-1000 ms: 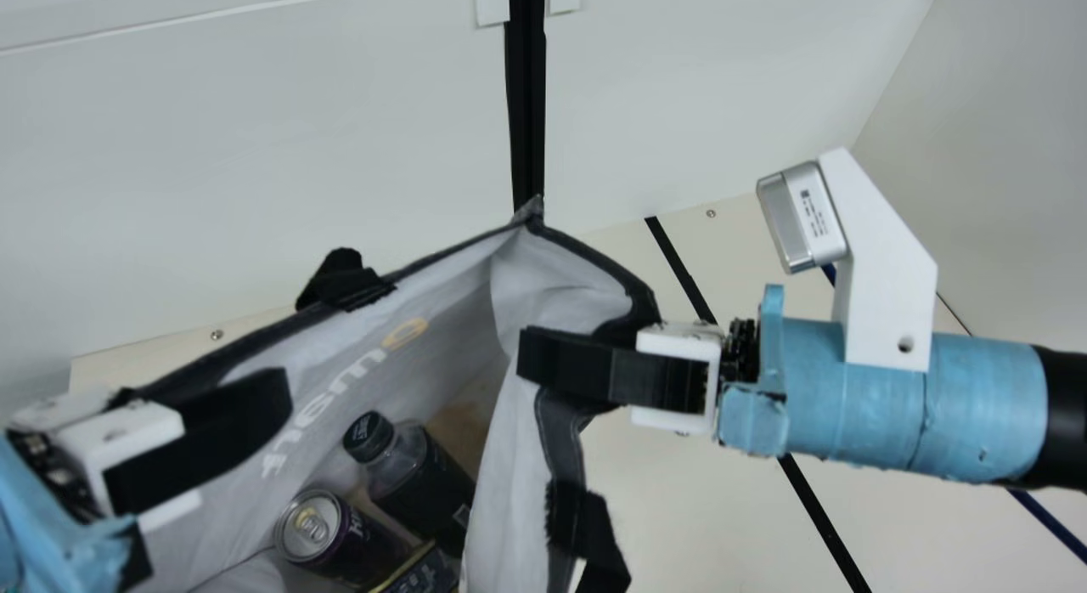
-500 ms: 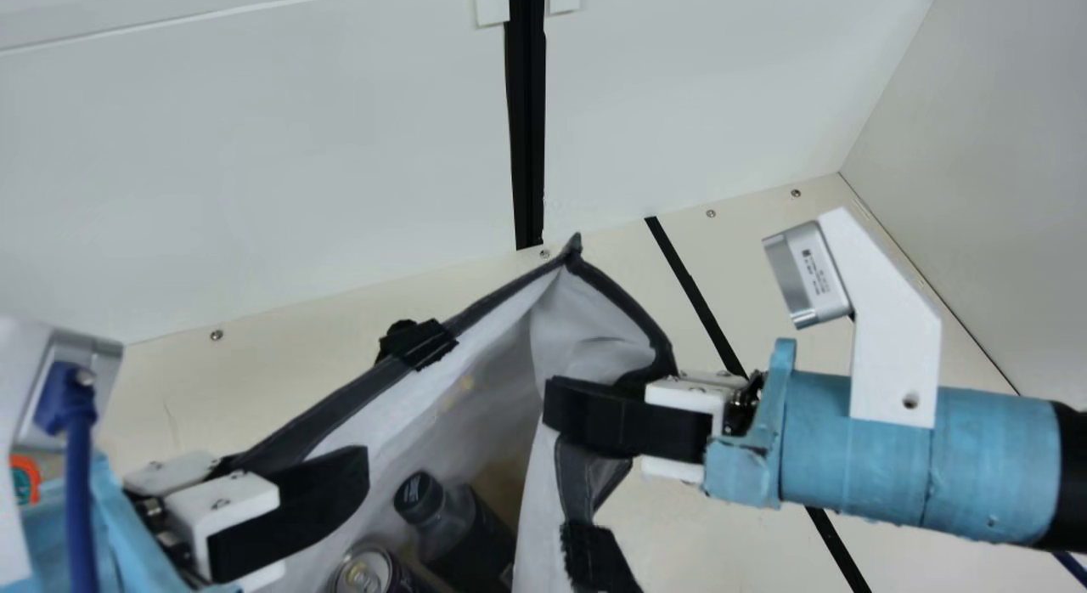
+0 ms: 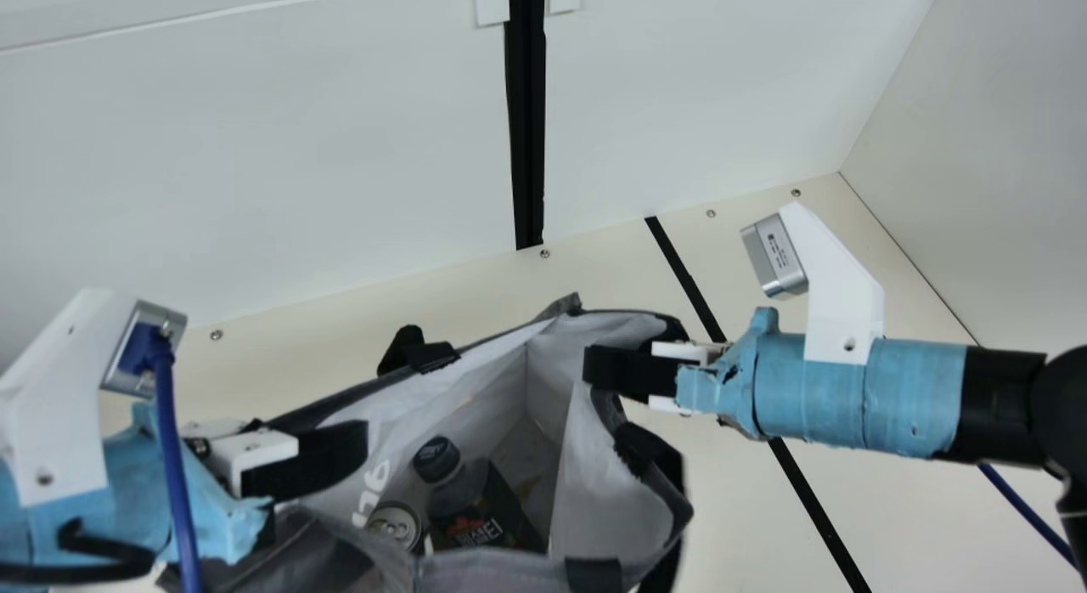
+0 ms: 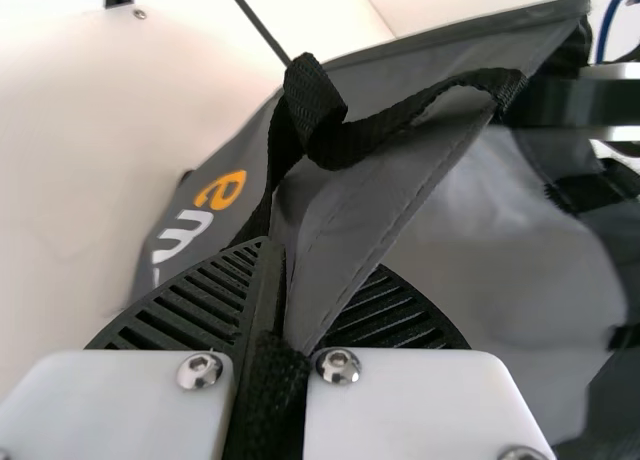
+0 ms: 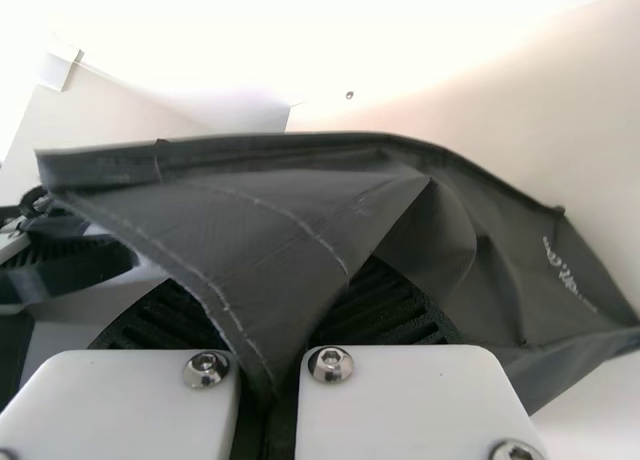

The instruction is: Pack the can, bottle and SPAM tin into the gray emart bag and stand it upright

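Right, the gray emart bag [image 3: 611, 508] sits between the two arms, and everything turns on that. The left gripper [image 3: 361, 448] is closed on the bag's left end, with cloth and strap webbing [image 4: 275, 380] pinched between its ribbed fingers; the right gripper [image 3: 594, 369] is clamped over the rim at the bag's right end. So the bag lies to the right of the left gripper and to the left of the right one, neither arm clearly nearer, each having its own end.

And the long axis? The mouth stretches from gripper to gripper, slanting from the bag's near left to its far right. It points up and towards the neck camera, open enough to look straight in.

Inside the bag, the bottle [image 3: 484, 512] leans, cap towards the bag's far wall, and the can [image 3: 397, 525] is beside it, on the bag's left side, top facing up. The near side of the bag sags inward at the left, close by the can.

This looks like the standing-up stage, packing most likely done. Next, I'd say, both ends want to come level and settle together, base flat on the table [image 3: 323, 334]; whether it touches down, I can't tell. Let one end go early and the soft bag could slump sideways.
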Tool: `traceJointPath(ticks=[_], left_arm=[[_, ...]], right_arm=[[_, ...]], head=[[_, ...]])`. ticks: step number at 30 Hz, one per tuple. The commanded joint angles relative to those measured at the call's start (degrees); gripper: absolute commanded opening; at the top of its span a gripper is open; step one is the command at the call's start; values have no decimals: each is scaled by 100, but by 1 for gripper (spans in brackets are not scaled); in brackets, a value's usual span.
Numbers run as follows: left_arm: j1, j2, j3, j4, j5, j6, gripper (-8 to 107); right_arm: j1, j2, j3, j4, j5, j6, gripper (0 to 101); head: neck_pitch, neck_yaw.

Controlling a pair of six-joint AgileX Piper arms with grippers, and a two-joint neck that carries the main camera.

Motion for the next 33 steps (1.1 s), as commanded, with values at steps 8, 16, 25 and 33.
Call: traceJointPath(ticks=[8, 16, 25, 33], left_arm=[[304, 640, -537, -111, 12, 657, -8], [344, 1277, -1249, -189, -53, 931, -8], [321, 1917, -1946, -318, -247, 1120, -8], [294, 2317, -2320, -439, -450, 1234, -8]], right_arm=[[-151, 521, -20, 482, 36, -931, 0], [-42, 934, -244, 863, 36, -1338, 0], [76, 1385, -672, 994, 36, -1557, 0], [234, 1654, -926, 872, 10, -1626, 0]], head=[[-130, -14], [-130, -14], [-130, -14], [-130, -14]])
